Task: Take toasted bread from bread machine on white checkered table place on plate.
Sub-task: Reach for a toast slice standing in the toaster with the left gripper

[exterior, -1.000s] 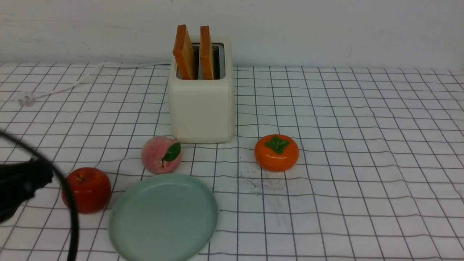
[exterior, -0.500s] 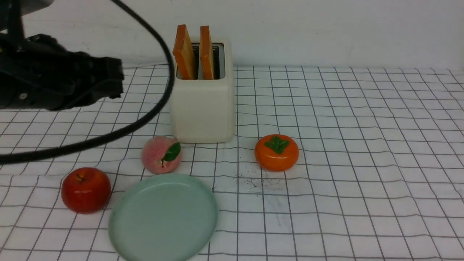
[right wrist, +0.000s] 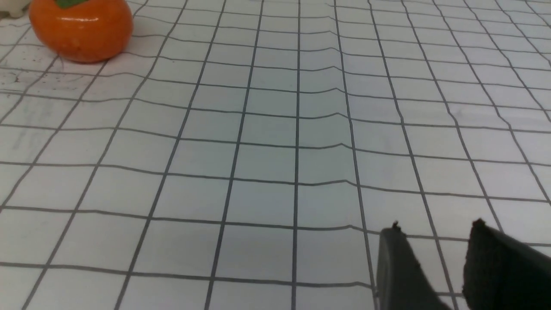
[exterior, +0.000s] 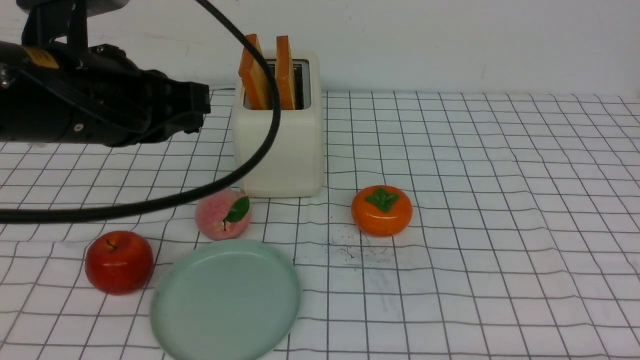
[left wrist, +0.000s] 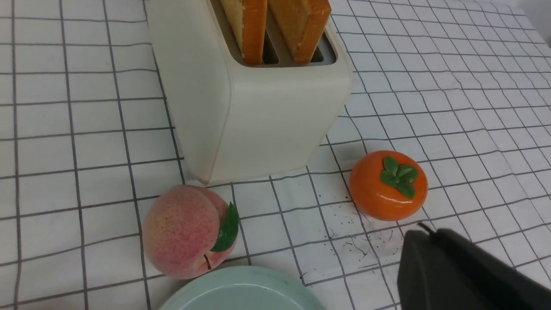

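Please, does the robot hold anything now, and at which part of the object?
Nothing is held: the left jaws are shut with no object between them, and the right jaws stand apart over bare checkered cloth.

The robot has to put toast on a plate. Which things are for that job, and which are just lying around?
For the job:
- two square golden-brown toast slices
- boxy cream-white toaster
- round pale green plate
- white checkered table

Just lying around:
- round shiny red apple
- fuzzy pink peach with green leaf
- squat orange persimmon
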Controlling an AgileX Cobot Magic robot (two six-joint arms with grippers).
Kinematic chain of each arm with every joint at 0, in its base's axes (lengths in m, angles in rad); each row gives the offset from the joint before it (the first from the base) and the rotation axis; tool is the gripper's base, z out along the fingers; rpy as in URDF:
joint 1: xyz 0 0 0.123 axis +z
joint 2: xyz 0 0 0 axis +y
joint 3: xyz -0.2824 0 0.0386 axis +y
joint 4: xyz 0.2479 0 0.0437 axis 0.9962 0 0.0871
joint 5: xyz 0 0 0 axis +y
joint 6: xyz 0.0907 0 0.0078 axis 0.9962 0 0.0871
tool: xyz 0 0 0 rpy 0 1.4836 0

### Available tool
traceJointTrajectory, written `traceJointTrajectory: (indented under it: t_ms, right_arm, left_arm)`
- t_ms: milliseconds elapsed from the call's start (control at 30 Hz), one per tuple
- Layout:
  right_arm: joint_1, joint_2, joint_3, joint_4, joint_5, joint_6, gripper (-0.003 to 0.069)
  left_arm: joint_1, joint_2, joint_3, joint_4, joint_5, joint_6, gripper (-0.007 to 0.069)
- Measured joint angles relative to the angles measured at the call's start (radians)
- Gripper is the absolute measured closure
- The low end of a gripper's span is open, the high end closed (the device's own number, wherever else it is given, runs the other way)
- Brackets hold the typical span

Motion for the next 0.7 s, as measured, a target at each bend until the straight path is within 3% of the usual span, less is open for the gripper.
traceJointTrajectory:
  t_ms: [433, 700]
  right_arm:
    - [0.0, 0.0, 0.004, -0.001, -0.03, 0.011, 0.0419]
    - [0.0, 0.0, 0.015, 0.297, -0.399, 0.194, 0.0419]
  left_arm:
    - [0.0, 0.0, 0.0, 0.045, 0.0, 0.002, 0.0638]
    - [0.0, 0.0, 0.0, 0.051, -0.049, 0.002, 0.0638]
